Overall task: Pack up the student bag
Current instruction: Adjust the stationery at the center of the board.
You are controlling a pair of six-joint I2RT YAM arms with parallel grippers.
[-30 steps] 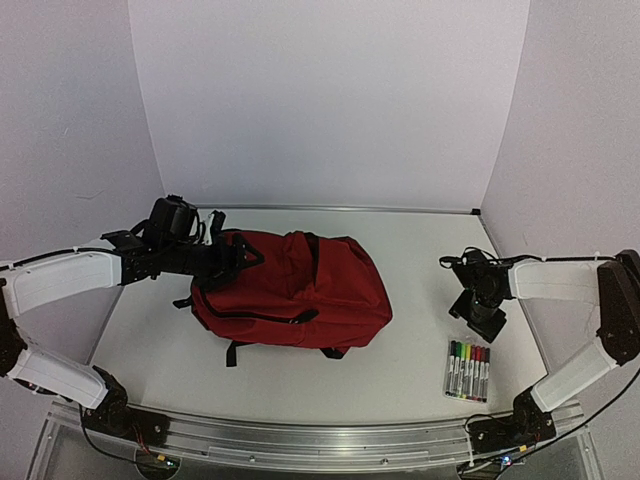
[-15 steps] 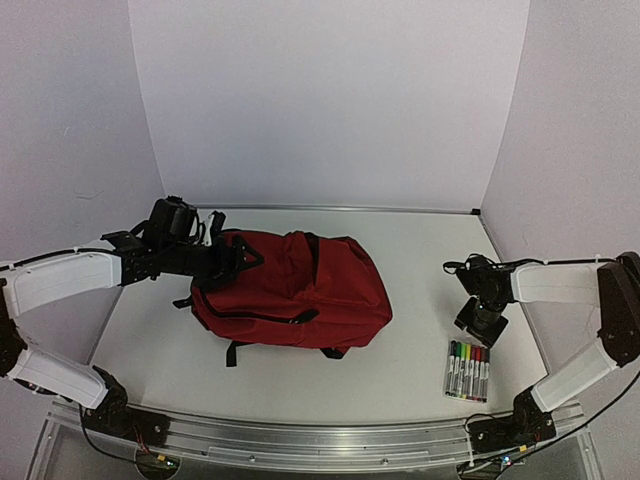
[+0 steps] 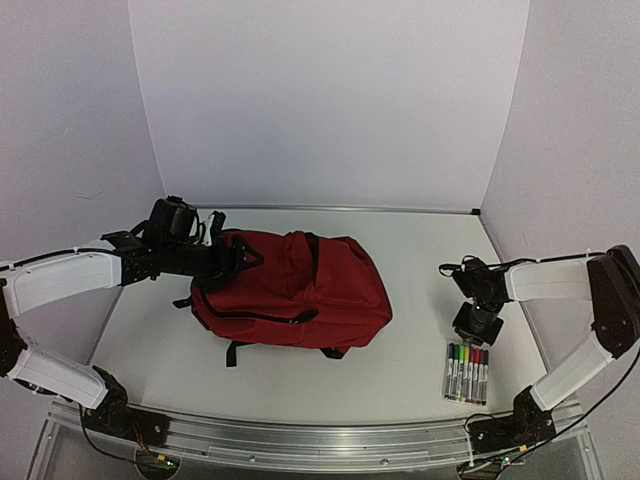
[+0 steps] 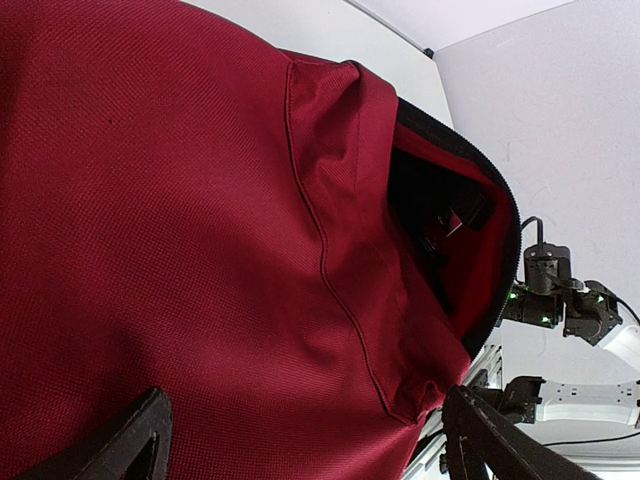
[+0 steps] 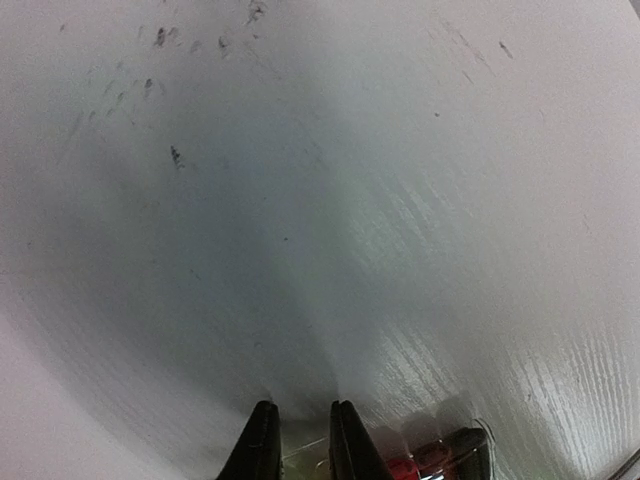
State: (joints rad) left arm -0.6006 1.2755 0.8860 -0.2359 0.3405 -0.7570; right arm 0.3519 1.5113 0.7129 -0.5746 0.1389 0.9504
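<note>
Lying flat across the middle of the white worktop (image 3: pixel 430 260), the student bag (image 3: pixel 295 290) has its zip mouth gaping in the left wrist view, baring black lining and red fabric. Whatever sits inside is too dark to make out. The left end effector (image 3: pixel 238 262) is released, fingers spread wide over the bag's left end. The right end effector (image 3: pixel 476 330), fingers all but clenched with nothing clearly between them, points down just behind a clear pack of coloured markers (image 3: pixel 467 370).

The bag (image 3: pixel 300 285) lay flat on the worktop's left half, midway between the near and far edges. It was dark red with black straps, its main zip gaping open on a dark inside.
</note>
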